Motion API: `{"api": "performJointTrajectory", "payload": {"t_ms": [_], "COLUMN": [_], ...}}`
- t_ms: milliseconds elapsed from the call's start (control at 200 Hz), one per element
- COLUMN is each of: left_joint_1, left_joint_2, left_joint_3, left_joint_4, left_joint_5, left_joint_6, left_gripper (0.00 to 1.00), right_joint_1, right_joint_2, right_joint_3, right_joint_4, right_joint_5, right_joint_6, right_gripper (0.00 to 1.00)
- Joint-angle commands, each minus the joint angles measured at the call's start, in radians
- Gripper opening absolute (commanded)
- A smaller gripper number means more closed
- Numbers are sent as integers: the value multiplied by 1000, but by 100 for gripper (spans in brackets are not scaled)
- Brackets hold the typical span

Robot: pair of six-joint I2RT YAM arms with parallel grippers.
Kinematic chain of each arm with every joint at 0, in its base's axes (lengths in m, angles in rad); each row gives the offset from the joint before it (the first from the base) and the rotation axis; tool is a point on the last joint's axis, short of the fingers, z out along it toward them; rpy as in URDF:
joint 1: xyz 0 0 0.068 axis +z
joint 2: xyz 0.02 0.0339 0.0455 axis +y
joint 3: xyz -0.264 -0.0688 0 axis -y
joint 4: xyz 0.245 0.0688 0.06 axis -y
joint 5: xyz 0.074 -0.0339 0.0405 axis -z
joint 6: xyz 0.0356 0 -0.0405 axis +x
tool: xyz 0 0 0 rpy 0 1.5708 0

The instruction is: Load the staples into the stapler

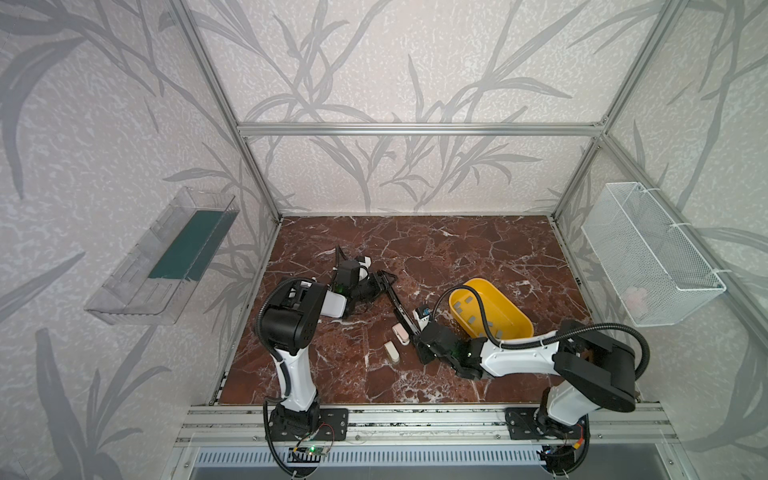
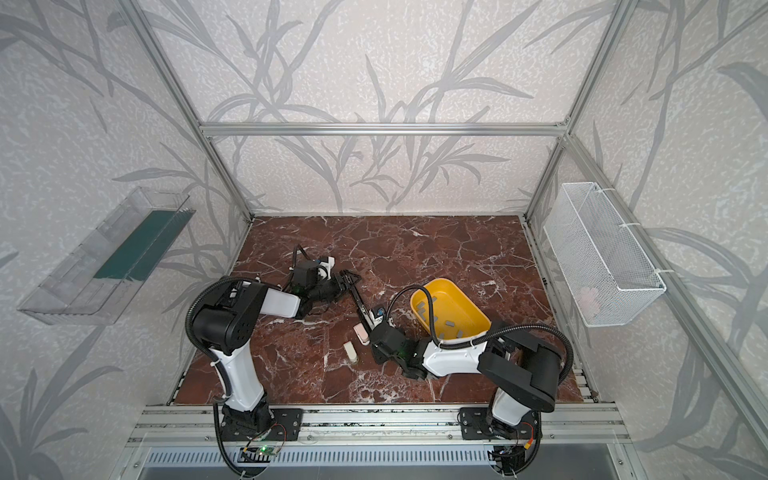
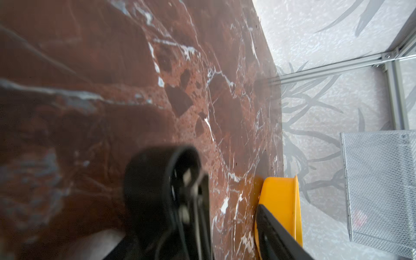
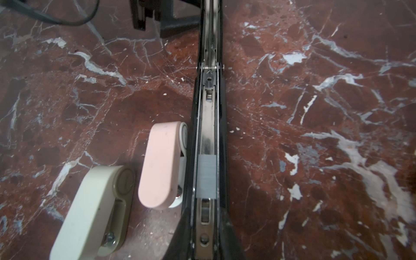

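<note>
Evidently one strip of the staples [image 4: 206,175] lies flat in the open channel of the black stapler [image 4: 208,108], toward the end held by the right gripper [image 4: 206,244], whose jaws are clamped on the stapler's base. More strips lie in the yellow tub [image 1: 515,328], near that same end of the stapler.

The stapler is folded out flat. Its lid stretches beyond the hinge to the left gripper [image 1: 385,277], whose jaws stand apart at the lid's tip. The left wrist view is blurred, so whether a finger touches the lid is unclear.

The step in hand looks like closing the lid. To do it well, the right gripper should pin the base firmly while the left takes the lid's tip and swings it over the hinge, in line with the channel, without jolting the strip off its rails. A pink stapler [image 4: 159,166] sits just beside the base and a cream stapler [image 4: 90,211] beyond it, so any sideways drag could knock them.
</note>
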Motion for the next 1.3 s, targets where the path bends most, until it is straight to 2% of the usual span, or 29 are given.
{"api": "performJointTrajectory", "payload": {"t_ms": [0, 115, 205, 555, 835, 1155, 1295], "left_joint_1": [21, 27, 27, 28, 12, -43, -78], "left_joint_2": [76, 123, 138, 8, -98, -206, -254], "left_joint_3": [-14, -33, -41, -57, -76, -80, -78], "left_joint_4": [113, 286, 335, 154, 103, 1, -58], "left_joint_5": [50, 89, 96, 34, 23, -20, -52], "left_joint_6": [-101, -190, -215, -80, -7, 124, 195], "left_gripper": [68, 67, 67, 67, 66, 46, 45], "right_joint_1": [26, 28, 28, 29, 28, 28, 27], "right_joint_2": [-1, 18, 31, 32, 39, 44, 43], "right_joint_3": [-18, -17, -12, -1, -16, -32, -44], "right_joint_4": [77, 83, 84, 24, 33, 99, 129], "right_joint_5": [-22, -15, -8, 83, 99, 98, 111], "right_joint_6": [-35, -23, -21, -8, -7, -38, -48], "right_gripper": [0, 0, 0, 0, 0, 0, 0]}}
